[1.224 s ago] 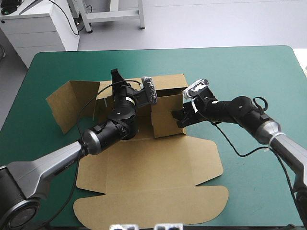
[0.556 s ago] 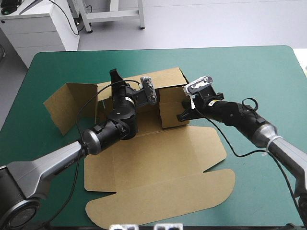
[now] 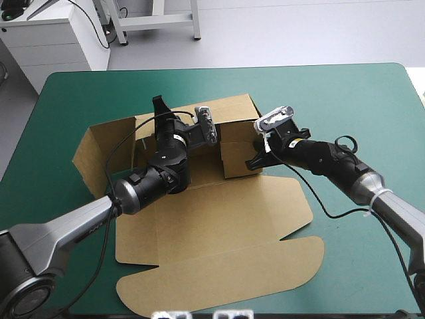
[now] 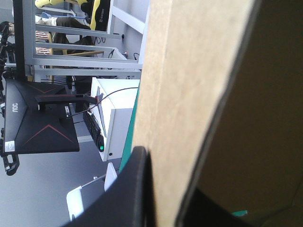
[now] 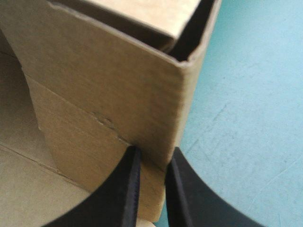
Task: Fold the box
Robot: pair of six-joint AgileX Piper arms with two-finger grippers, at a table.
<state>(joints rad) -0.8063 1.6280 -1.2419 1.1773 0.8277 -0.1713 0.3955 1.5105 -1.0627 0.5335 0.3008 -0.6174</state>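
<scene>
A: Right, where is the box (image 3: 219, 226)?

B: Mid-desk (image 3: 345, 100), on the teal-green cover. Brown sheet, half raised. The far end stands up as walls (image 3: 239, 156). The near end lies flat, with the round-edged lid (image 3: 219, 286) by the near edge.

A: Anything inside?

B: The left arm (image 3: 149, 183) reaches across the floor panel between the walls.

A: Grippers?

B: Left gripper (image 4: 168, 170) is all but closed, clamped on an upright wall with the board between its fingers. Right gripper (image 5: 152, 158) is narrow too and pinches the right wall low at its outer corner.

A: Heading?

B: Long axis runs far to near, skewed, with the lid end swung rightward. The left flap (image 3: 99, 149) stands splayed outward toward the left edge.
</scene>
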